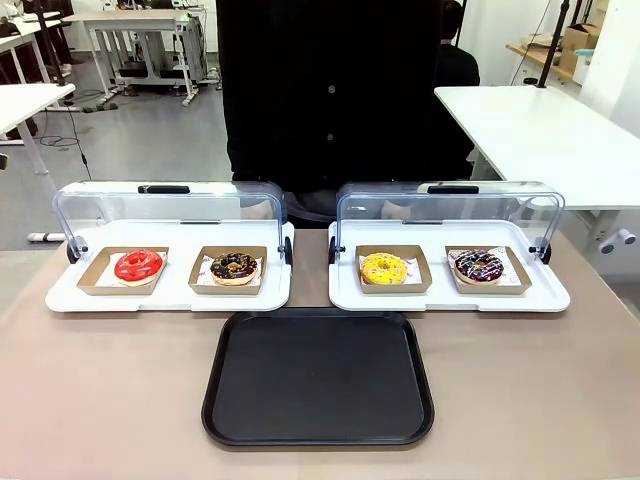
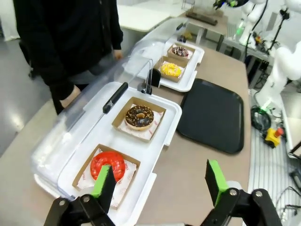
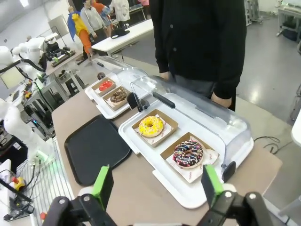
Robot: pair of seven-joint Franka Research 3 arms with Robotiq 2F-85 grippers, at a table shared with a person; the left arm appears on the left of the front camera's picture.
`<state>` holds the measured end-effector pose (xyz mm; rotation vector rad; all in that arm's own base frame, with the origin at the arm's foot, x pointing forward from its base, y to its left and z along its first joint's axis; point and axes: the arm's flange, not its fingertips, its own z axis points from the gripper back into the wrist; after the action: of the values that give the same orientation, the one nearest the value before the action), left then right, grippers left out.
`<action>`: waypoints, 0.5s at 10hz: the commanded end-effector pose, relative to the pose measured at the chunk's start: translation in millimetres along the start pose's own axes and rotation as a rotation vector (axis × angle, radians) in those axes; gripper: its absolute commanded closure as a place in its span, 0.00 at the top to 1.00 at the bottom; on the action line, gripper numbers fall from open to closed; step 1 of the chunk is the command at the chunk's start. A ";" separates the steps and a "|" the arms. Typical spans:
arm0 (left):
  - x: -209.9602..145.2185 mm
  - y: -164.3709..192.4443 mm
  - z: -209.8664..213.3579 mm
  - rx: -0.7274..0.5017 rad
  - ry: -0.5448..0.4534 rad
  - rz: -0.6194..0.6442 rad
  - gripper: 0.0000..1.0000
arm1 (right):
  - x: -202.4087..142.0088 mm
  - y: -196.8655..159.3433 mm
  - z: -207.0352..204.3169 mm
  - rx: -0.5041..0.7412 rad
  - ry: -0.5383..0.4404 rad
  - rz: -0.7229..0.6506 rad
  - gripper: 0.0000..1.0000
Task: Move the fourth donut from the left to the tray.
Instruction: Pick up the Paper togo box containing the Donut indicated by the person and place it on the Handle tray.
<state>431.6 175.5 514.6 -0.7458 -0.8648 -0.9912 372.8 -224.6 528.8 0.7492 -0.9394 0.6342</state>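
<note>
With right gripper (image 3: 156, 176) and left gripper (image 2: 160, 172) both spread wide and empty, yet to start reaching; next calls for lowering onto the fourth donut (image 3: 188, 154), rightmost in its row, beyond the bare tray (image 3: 94, 146).

red donut (image 2: 120, 162) was partly hidden behind left gripper (image 2: 160, 165) finger; person (image 1: 330, 90) was cut off at front view's top edge.
</note>
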 end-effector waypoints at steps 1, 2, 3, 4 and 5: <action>-0.7 -0.9 -0.8 -0.012 0.012 0.008 1.00 | -0.7 2.1 2.3 -0.004 0.004 0.023 1.00; -0.7 -0.9 -0.8 -0.012 0.012 0.008 1.00 | -0.7 2.1 2.3 -0.004 0.004 0.023 1.00; -0.7 -0.9 -0.8 -0.012 0.012 0.008 1.00 | -0.7 2.1 2.3 -0.004 0.004 0.023 1.00; -0.7 -0.9 -0.8 -0.012 0.012 0.008 1.00 | -0.7 2.1 2.3 -0.004 0.004 0.023 1.00; -0.7 -0.9 -0.8 -0.012 0.012 0.008 1.00 | -0.7 2.1 2.3 -0.004 0.004 0.023 1.00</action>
<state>432.6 174.8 512.7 -0.7418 -0.8528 -0.9892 367.3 -224.6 528.5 0.7315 -0.9121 0.6274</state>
